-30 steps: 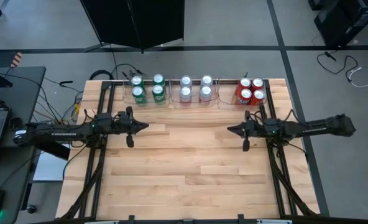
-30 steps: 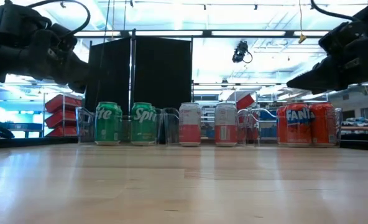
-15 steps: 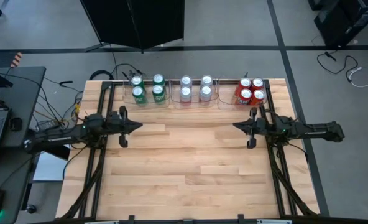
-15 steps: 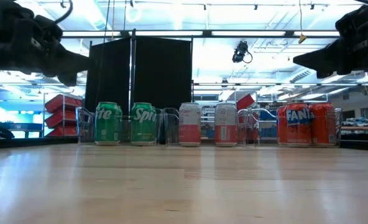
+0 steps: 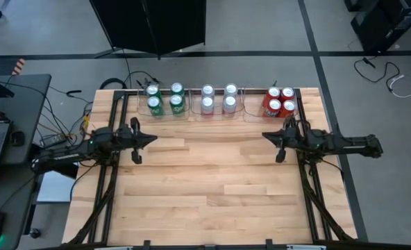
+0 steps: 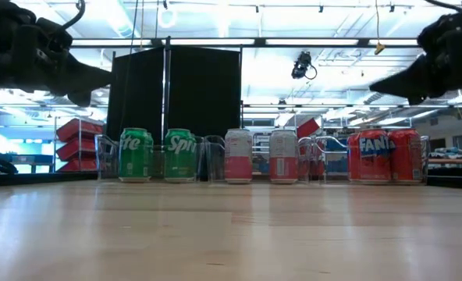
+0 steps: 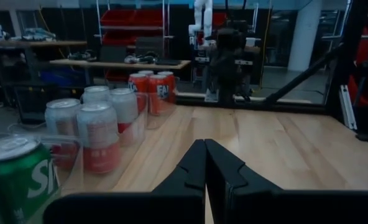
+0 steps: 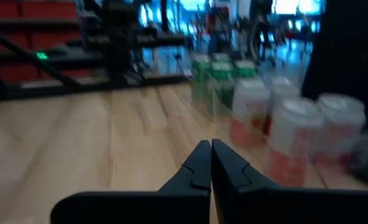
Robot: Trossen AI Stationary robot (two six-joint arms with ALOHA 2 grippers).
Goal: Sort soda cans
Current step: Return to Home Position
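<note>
Left pincer [image 5: 152,139] and right pincer [image 5: 264,136] hover pressed together above the wooden desk [image 5: 212,187], apart from the coloured cylindrical soda cans [image 5: 207,104]

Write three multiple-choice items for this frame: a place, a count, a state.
1. Where do the red cylindrical soda cans stand? A) row's right end B) row's middle C) row's left end
2. How many green cylindrical soda cans show? A) two B) four C) six
3. The left gripper and right gripper are: A) shut, empty B) open C) holding cans
Answers: 1 A, high view shows them nearest the right gripper; 2 B, four green cans seen from above; 3 A, each wrist view shows fingers touching, nothing between.
</note>
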